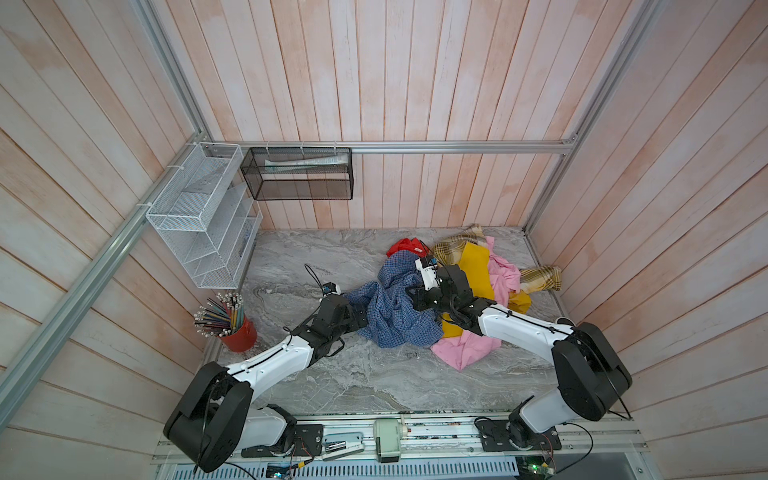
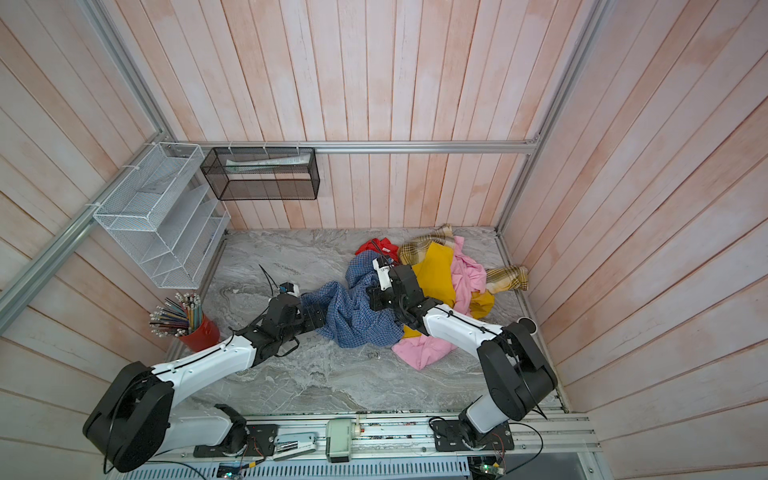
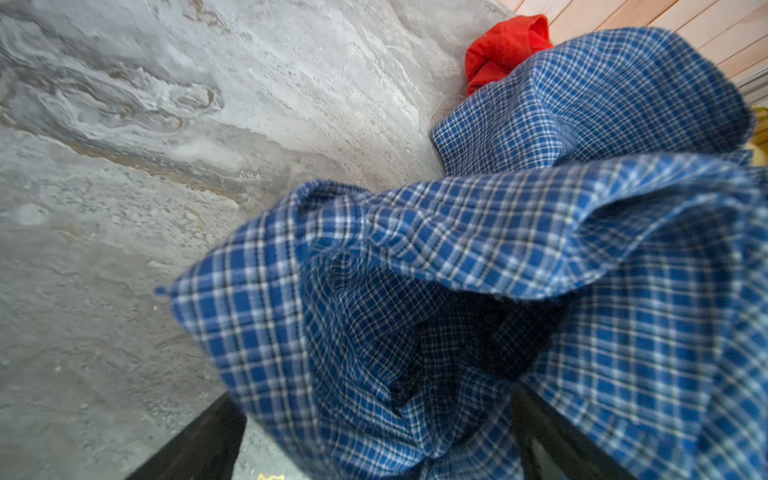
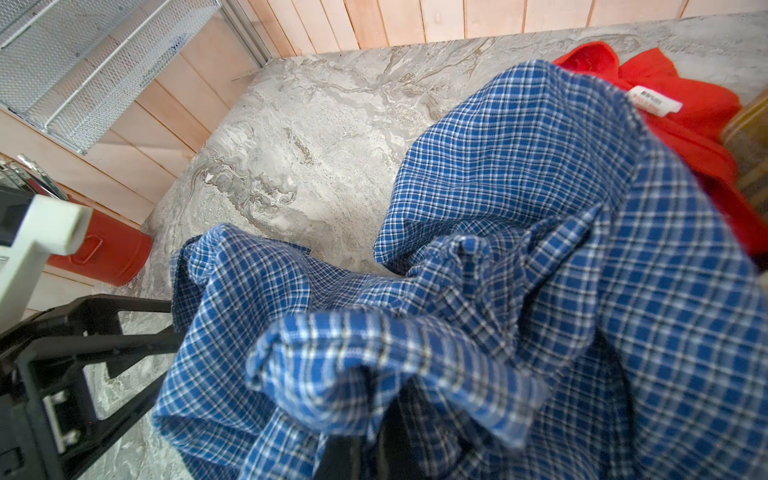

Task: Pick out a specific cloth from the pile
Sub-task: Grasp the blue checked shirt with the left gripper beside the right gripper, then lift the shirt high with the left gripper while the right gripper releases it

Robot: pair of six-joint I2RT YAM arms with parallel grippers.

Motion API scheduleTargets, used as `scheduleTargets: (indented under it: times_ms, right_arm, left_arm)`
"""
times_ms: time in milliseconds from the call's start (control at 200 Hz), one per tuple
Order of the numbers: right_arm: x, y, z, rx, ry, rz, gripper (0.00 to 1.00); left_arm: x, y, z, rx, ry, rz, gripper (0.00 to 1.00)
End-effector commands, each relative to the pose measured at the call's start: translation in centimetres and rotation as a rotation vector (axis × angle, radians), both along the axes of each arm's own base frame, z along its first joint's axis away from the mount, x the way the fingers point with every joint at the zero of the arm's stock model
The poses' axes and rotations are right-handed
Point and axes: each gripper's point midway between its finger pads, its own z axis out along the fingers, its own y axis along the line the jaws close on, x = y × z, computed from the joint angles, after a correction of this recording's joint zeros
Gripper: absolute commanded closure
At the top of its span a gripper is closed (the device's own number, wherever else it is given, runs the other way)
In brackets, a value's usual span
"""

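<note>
The cloth (image 1: 395,316) (image 2: 353,318), blue with a fine check, lies crumpled on the marble table at the left edge of the pile (image 1: 478,270). My right gripper (image 1: 415,297) (image 4: 374,419) is shut on a bunched fold of the cloth and holds it raised. My left gripper (image 1: 357,320) (image 3: 376,392) stands open at the cloth's left end. In the left wrist view the cloth (image 3: 457,249) drapes loosely between the spread dark fingers (image 3: 199,440). The pile holds red (image 1: 405,246), yellow-brown plaid (image 1: 453,245), mustard and pink (image 1: 465,349) fabrics.
A red cup of pencils (image 1: 237,328) stands at the table's left edge. A white wire rack (image 1: 203,220) and a black mesh basket (image 1: 299,174) hang on the walls. A white cup (image 1: 563,321) sits by the right wall. Walls close in behind and to the right of the pile.
</note>
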Motion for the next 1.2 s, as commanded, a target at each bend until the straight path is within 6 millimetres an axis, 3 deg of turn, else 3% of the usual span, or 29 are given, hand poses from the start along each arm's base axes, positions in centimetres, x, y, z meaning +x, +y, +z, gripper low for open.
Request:
scheduleTargets:
  times_ms: [0, 110, 205, 235, 340, 400, 550, 655, 930, 1056, 1196]
  right_arm:
    - [-0.3, -0.7, -0.1, -0.031, -0.009, -0.016, 1.00]
    - [-0.3, -0.4, 0.4, -0.017, -0.016, -0.006, 1.00]
    - [-0.3, -0.2, 0.5, -0.007, -0.008, 0.003, 0.97]
    - [-0.3, -0.2, 0.5, 0.000, -0.006, 0.003, 0.91]
    - [-0.2, -0.3, 0.9, 0.012, -0.010, 0.008, 0.50]
    - [-0.2, -0.5, 1.2, 0.008, -0.019, 0.004, 0.34]
    - [0.3, -2.0, 2.5, -0.011, -0.067, -0.051, 0.13]
    - [0.6, -3.4, 3.9, -0.024, -0.111, -0.091, 0.03]
    - [1.3, -6.7, 6.2, -0.093, -0.181, -0.151, 0.02]
    - [1.4, -8.4, 7.3, -0.091, -0.207, -0.183, 0.02]
    - [1.3, -10.2, 8.4, -0.098, -0.233, -0.215, 0.02]
  left_arm:
    - [0.2, -0.9, -0.5, -0.073, 0.000, 0.006, 0.00]
    - [1.0, -1.8, -0.1, -0.108, -0.042, -0.016, 0.08]
    - [2.0, -2.6, 0.2, -0.114, -0.058, -0.031, 0.32]
    - [2.4, -2.8, 0.5, -0.112, -0.068, -0.041, 0.43]
    - [3.3, -3.3, 2.1, -0.092, -0.115, -0.069, 0.79]
    - [3.9, -3.3, 3.6, -0.091, -0.152, -0.078, 1.00]
    - [4.5, -2.7, 8.5, -0.092, -0.268, -0.084, 1.00]
    - [4.9, -2.5, 13.5, -0.087, -0.361, -0.104, 1.00]
    - [6.1, -2.2, 30.2, -0.057, -0.610, -0.173, 1.00]
    - [5.8, -0.9, 37.7, -0.018, -0.739, -0.144, 1.00]
    - [4.9, 1.5, 44.6, 0.035, -0.881, -0.071, 1.00]
